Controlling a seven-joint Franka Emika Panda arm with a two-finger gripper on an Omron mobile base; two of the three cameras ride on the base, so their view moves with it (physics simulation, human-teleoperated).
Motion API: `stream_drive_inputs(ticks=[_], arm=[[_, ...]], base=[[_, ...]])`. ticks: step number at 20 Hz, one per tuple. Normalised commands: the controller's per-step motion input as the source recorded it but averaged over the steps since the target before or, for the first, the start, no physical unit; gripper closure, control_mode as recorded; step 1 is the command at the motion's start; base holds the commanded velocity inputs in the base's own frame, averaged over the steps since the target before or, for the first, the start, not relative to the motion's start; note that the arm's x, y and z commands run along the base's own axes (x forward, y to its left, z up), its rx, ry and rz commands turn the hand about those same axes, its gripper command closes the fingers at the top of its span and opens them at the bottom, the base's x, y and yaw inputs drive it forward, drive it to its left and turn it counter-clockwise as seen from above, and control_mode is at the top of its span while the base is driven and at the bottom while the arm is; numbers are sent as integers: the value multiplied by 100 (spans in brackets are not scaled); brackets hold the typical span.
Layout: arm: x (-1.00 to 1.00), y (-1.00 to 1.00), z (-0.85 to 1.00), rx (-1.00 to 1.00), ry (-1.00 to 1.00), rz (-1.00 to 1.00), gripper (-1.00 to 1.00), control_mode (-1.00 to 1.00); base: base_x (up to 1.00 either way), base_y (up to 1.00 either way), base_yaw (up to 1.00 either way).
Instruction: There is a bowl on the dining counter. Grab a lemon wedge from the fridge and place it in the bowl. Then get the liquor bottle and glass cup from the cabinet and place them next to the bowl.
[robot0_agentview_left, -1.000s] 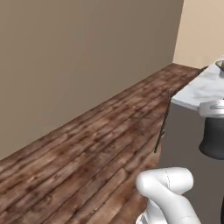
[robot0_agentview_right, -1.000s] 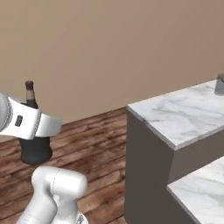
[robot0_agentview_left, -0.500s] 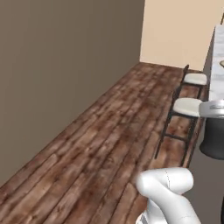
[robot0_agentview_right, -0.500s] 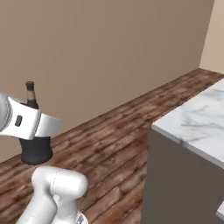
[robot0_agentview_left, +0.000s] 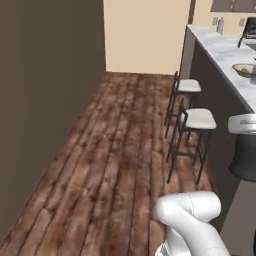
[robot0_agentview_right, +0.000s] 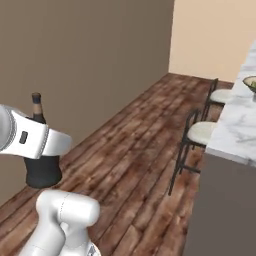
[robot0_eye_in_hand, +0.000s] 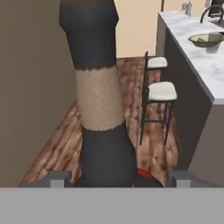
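We carry the liquor bottle (robot0_eye_in_hand: 99, 100) in the gripper (robot0_eye_in_hand: 114, 178): the hand view shows its dark rounded body seated between the two small fingertips (robot0_eye_in_hand: 59, 178), which stand wide apart on either side of it, so we judge the gripper closed on the bottle's broad body and not standing idle. The bottle stands upright, its long axis vertical, neck and cap up, with a pale band around the neck; the right base view agrees, with the bottle (robot0_agentview_right: 42, 150) rising behind the white wrist and its brown cap on top. It sits well short of the dining counter (robot0_agentview_left: 227, 55), out over the wooden floor (robot0_agentview_left: 125, 150), with the brown wall (robot0_agentview_right: 90, 60) on its far side from the counter. Ahead on that counter's marble top lies the bowl (robot0_eye_in_hand: 206, 40), with something small and yellowish in it that may be the lemon wedge, though it is too small to tell. By our reading the bottle is fetched but not yet set down beside the bowl, and no glass cup shows near the bowl. Two stools (robot0_agentview_left: 196, 120) stand against the counter's front, to the left of the bowl.
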Motion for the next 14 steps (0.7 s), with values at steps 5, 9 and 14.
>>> stream_drive_inputs(ticks=[5,9,14], arm=[[0,0,0,0,0,0,100,100],[0,0,0,0,0,0,100,100],[0,0,0,0,0,0,100,100]], base=[[60,69,-60],[59,76,-61],[60,88,-62]])
